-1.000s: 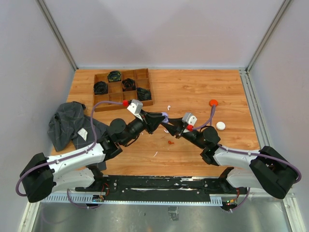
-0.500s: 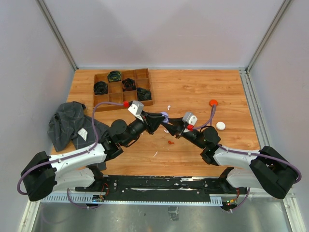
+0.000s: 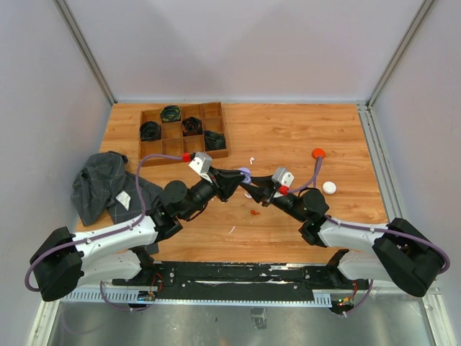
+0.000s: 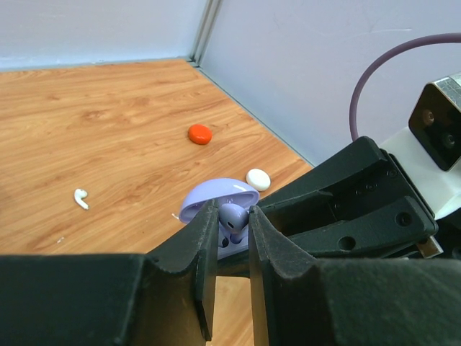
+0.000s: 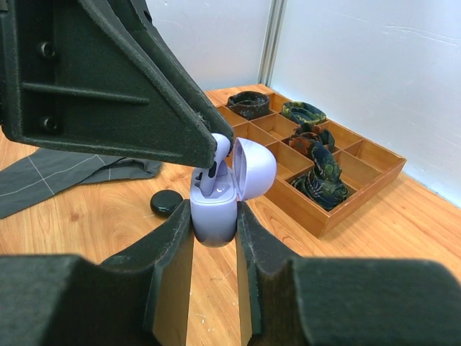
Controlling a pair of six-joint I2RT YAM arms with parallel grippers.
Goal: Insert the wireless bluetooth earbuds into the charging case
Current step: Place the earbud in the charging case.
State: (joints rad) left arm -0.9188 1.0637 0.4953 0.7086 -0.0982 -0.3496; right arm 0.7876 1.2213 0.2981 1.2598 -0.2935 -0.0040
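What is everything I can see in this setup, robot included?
table: 1, light wood, under everything
tray: 1, brown wood with compartments, far left
bundles: 4, dark, in tray compartments
cloth: 1, grey, left edge
orange-red puck: 1, right side
white puck: 1, right side
black puck: 1, near the cloth
white earbuds: 2, loose mid-table
orange-red earbud: 1, loose, near side of the grippers
white scrap: 1, too small to identify
charging case: 1, lavender, lid open, clamped
lavender earbud: 1, at the case's opening
left gripper: black, holding lavender earbud
right gripper: black, holding charging case
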